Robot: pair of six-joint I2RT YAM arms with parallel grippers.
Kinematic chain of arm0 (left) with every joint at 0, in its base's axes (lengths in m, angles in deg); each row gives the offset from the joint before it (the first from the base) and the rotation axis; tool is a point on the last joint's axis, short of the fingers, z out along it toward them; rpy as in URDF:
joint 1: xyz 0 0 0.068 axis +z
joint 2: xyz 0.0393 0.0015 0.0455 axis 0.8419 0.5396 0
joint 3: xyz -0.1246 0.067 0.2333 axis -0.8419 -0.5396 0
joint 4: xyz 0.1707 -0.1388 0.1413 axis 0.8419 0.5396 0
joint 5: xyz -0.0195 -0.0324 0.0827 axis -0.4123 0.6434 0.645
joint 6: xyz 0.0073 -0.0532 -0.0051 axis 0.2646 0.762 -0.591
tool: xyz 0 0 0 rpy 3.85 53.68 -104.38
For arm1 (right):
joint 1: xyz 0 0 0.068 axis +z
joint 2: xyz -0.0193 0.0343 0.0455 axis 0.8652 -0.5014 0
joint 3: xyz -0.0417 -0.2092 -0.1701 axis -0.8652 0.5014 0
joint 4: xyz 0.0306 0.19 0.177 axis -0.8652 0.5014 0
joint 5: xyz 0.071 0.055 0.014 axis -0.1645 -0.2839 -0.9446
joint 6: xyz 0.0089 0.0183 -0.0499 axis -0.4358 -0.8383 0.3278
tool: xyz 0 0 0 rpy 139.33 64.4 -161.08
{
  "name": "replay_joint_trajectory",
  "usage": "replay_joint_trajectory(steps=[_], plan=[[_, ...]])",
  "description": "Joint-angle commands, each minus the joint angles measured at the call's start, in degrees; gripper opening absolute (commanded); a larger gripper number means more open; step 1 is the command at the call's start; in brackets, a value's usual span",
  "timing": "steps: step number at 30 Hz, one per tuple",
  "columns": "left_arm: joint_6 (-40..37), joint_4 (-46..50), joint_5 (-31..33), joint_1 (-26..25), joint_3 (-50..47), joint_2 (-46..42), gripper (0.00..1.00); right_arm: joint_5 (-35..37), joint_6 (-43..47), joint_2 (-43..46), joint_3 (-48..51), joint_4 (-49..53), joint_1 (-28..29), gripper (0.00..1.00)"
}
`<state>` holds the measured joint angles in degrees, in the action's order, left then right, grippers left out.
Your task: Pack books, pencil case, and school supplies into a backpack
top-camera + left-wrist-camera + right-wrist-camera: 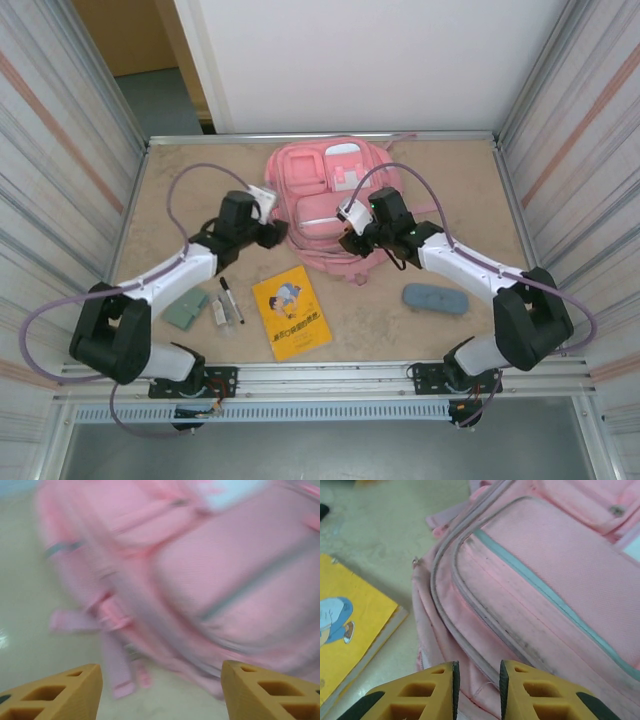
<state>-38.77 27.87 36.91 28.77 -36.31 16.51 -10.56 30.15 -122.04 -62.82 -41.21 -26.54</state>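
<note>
I can't read a single word from here. The yellow booklet (290, 313) has dark print beneath its cartoon figure (288, 295) — in the overhead view the lines are too small to make out. In the right wrist view I get a blue-and-white slice of that cartoon on the yellow cover, but no letters. The pink backpack (318, 195) has pale patches (341, 150) on its front — nothing on them is legible to me as wording, a brand or a number.
</note>
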Motion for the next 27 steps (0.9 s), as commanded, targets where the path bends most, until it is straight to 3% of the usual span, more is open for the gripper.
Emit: replay_joint_trajectory(steps=[1, 4, 6, 8, 10, 13, 15, 17, 21, 24, 27], plan=[[-24.9, -5.9, -1.3, -8.5, -4.2, 0.1, 0.66, 3.8, -7.7, 3.9, 0.9, -0.5, -0.6, 0.30], [-32.8, -7.7, -1.7, -11.9, -3.2, 3.1, 0.67, 10.9, -17.9, 7.4, 2.1, 0.1, -1.2, 0.38], [-34.8, -6.0, -3.4, -11.9, -0.1, 5.8, 0.67, 18.2, -26.1, 10.2, 2.9, 2.1, -2.4, 0.50], [-36.9, -4.4, -2.6, -12.2, 3.6, 9.2, 0.67, 24.1, -37.1, 12.8, 2.1, 8.6, -5.9, 0.69], [-40.0, -1.5, -1.5, -12.8, 6.7, 12.5, 0.67, 25.6, -46.4, 14.6, 1.3, 17.0, -10.8, 0.87], [-43.0, -0.8, -2.5, -13.1, 9.1, 16.5, 0.66, 14.6, -48.3, 16.6, 2.9, 18.5, -18.9, 0.87], [-43.7, -1.6, -2.7, -13.1, 10.3, 18.7, 0.62, 11.6, -48.1, 18.3, 4.4, 18.1, -21.1, 0.87], [-44.2, -0.5, -3.4, -13.1, 12.1, 19.9, 0.46, 9.9, -46.9, 20.3, 6.1, 16.5, -21.4, 0.85], [-43.9, -3.7, -5.6, -13.3, 11.9, 18.4, 0.00, 4.6, -45.2, 21.4, 6.8, 15.6, -21.3, 0.80], [-41.9, -3.7, -3.8, -13.4, 13.3, 16.6, 0.00, 0.9, -43.6, 20.7, 4.9, 18.5, -19.3, 0.80], [-39.2, -6.9, -2.7, -12.5, 13.6, 15.0, 0.00, -1.6, -37.9, 20.4, 4.5, 19.7, -13.9, 0.79]])
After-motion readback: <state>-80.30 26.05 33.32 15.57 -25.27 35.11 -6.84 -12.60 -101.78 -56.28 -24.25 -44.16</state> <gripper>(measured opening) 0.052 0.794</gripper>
